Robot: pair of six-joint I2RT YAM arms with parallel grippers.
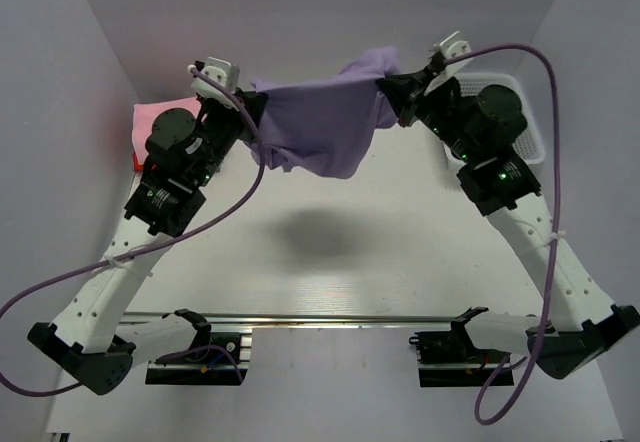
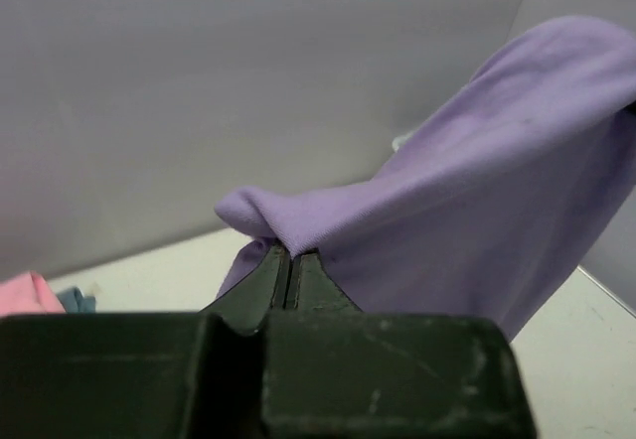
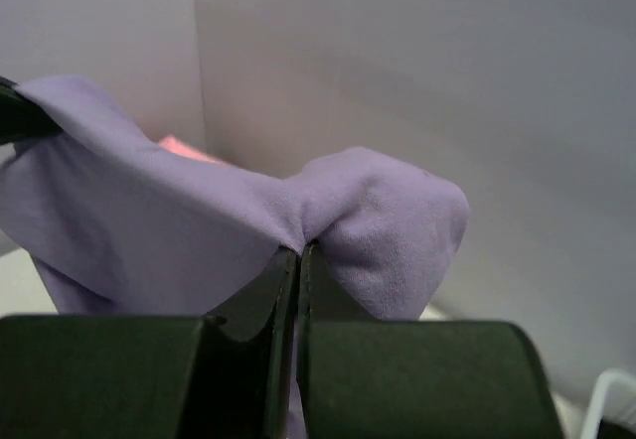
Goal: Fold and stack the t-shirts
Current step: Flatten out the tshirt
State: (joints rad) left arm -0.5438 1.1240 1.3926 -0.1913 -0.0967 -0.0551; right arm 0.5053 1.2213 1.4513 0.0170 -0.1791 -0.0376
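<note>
The lavender-purple t-shirt (image 1: 325, 117) hangs in the air between both arms, stretched above the far half of the table. My left gripper (image 1: 252, 102) is shut on its left end, and the cloth bunches at the fingertips in the left wrist view (image 2: 288, 253). My right gripper (image 1: 392, 90) is shut on its right end, shown in the right wrist view (image 3: 298, 250). A pink folded t-shirt (image 1: 152, 120) lies on a stack at the far left, with a red edge (image 1: 134, 162) below it. The left wrist view shows pink (image 2: 25, 295) and grey-blue cloth (image 2: 78, 302).
A white lattice basket (image 1: 525, 122) stands at the far right behind the right arm. White walls close in on the left, back and right. The shirt's shadow (image 1: 320, 232) falls on the table's middle. A metal rail (image 1: 320, 317) runs along the near edge.
</note>
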